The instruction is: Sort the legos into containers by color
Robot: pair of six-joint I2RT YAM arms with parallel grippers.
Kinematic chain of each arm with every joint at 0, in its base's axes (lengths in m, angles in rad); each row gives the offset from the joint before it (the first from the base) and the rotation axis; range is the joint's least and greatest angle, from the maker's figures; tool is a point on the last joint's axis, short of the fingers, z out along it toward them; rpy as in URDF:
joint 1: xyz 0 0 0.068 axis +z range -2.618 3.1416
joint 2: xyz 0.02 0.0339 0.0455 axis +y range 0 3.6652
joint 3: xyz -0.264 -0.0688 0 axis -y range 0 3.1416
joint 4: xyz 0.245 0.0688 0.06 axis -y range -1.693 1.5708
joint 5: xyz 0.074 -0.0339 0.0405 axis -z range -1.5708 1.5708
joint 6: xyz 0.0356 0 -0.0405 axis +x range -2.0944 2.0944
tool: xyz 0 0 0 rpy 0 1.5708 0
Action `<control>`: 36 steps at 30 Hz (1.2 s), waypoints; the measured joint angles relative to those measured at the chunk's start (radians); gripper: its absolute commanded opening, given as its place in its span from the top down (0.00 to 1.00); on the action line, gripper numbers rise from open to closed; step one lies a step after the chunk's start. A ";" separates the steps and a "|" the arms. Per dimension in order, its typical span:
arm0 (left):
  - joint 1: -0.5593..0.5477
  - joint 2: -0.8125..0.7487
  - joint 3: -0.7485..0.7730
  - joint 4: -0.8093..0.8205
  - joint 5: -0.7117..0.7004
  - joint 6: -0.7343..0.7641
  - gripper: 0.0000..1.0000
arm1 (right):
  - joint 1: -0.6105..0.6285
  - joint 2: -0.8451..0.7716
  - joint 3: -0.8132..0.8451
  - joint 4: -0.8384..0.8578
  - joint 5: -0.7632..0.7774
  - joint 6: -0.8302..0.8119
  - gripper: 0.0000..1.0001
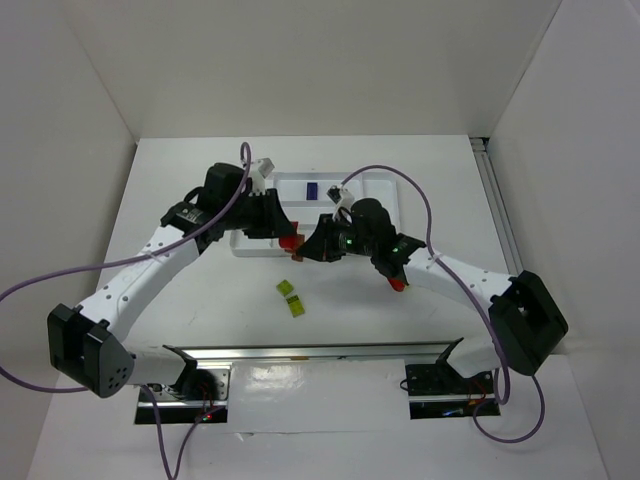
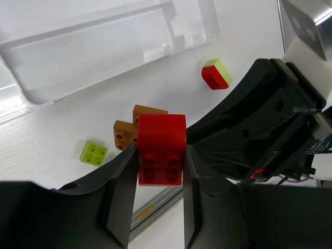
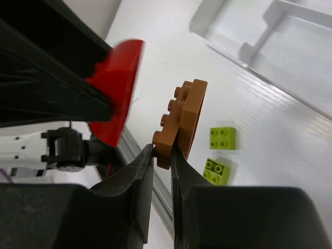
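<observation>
My left gripper is shut on a red lego, held just off the near edge of the white tray. Right beside it, my right gripper is shut on the lower edge of an orange lego, which stands on edge above the table. In the top view both grippers meet in front of the tray. Two yellow-green legos lie on the table. A dark blue lego sits in a tray compartment.
A red lego with a pale green top lies on the table under the right arm. A metal rail runs along the near table edge. White walls enclose the table on three sides.
</observation>
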 measured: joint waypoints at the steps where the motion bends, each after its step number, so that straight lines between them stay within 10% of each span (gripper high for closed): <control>1: 0.008 0.002 0.007 0.000 0.004 0.000 1.00 | 0.000 0.000 0.000 -0.010 0.016 -0.003 0.85; 19: 0.050 0.469 0.309 -0.061 -0.135 -0.010 1.00 | -0.010 -0.279 0.042 -0.438 0.668 -0.117 0.85; 33: 0.008 0.848 0.662 -0.074 -0.276 -0.062 1.00 | -0.035 -0.291 0.043 -0.522 0.782 -0.135 0.85; 35: 0.006 0.890 0.700 -0.083 -0.286 -0.062 0.82 | -0.035 -0.291 0.043 -0.525 0.782 -0.136 0.85; 36: 0.006 0.906 0.709 -0.090 -0.293 -0.062 0.50 | -0.035 -0.291 0.043 -0.526 0.782 -0.136 0.85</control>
